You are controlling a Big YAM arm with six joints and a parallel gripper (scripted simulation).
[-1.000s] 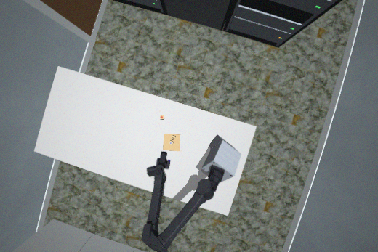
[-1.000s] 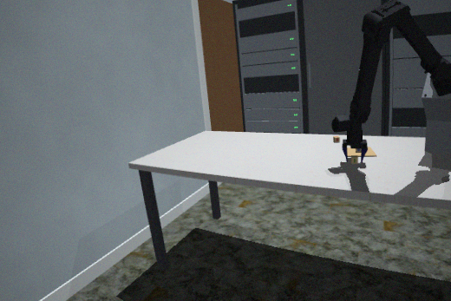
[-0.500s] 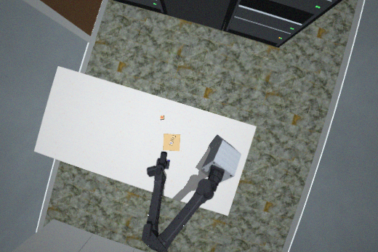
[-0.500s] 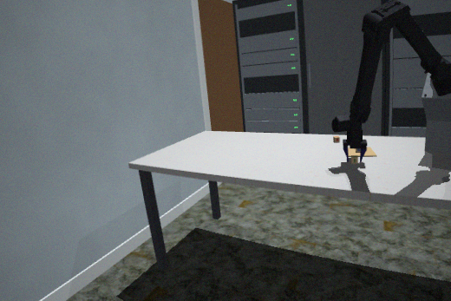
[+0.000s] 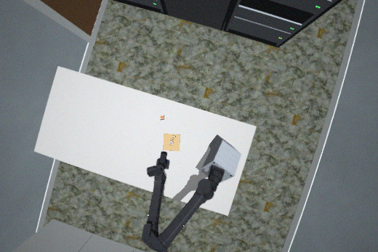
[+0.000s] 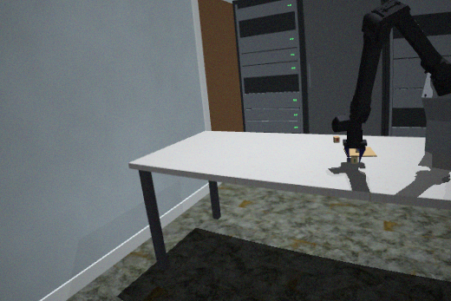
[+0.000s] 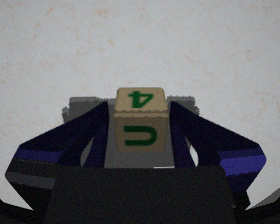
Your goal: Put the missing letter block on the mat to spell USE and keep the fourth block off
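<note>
A wooden block (image 7: 140,114) shows a green 4 on its far face and a green U, turned sideways, on its nearer face. My gripper (image 7: 139,109) (image 6: 355,158) points down with its fingers part open on either side of this block, a narrow gap showing at each side. The tan mat (image 5: 176,147) (image 6: 370,153) lies flat beyond the gripper in the exterior view. Small blocks (image 5: 172,140) stand close together on the mat; their letters are too small to read. Another block (image 5: 162,118) (image 6: 336,140) with a red-orange mark stands on the table, off the mat. The fingertips are hidden in the top view.
The white table (image 5: 94,114) (image 6: 243,153) carries the mat and blocks. A grey box-shaped pedestal (image 5: 227,157) stands at the arm's base on the right. The arm's upper links arch high above the table. Server racks stand behind the table.
</note>
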